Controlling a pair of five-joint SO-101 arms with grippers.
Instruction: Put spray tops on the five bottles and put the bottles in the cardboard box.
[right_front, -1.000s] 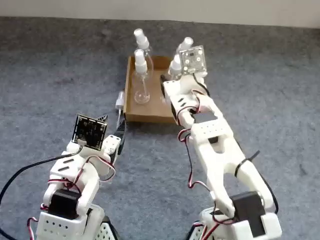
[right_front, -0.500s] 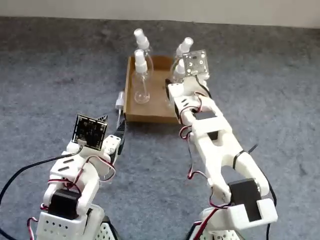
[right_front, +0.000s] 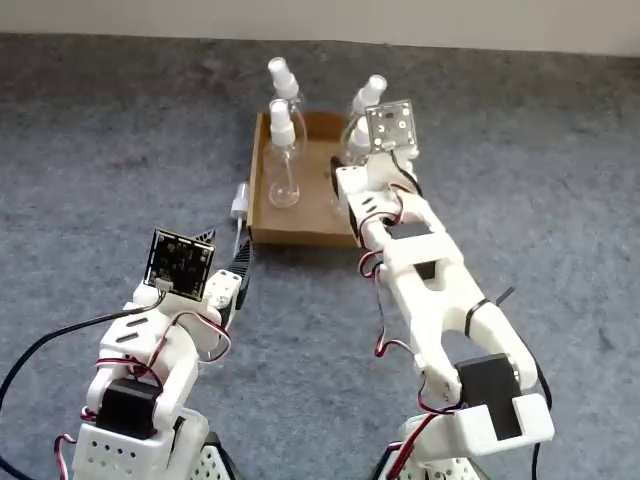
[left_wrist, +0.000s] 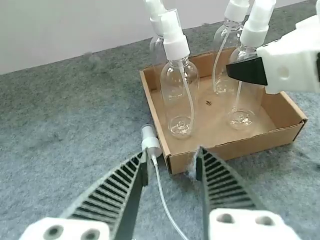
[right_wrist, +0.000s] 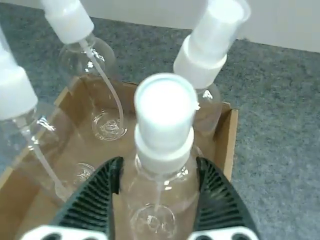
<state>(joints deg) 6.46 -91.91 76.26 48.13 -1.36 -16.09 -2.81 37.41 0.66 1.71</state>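
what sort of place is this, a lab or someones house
Likely a robotics lab or hobby bench: two small robot arms on a grey felt-like mat, with clear spray bottles staged in and by a cardboard box.

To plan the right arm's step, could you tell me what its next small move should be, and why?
Probably open the right claw and release: the bottle it grips stands upright in the cardboard box, its spray top on, base seemingly on the box floor.
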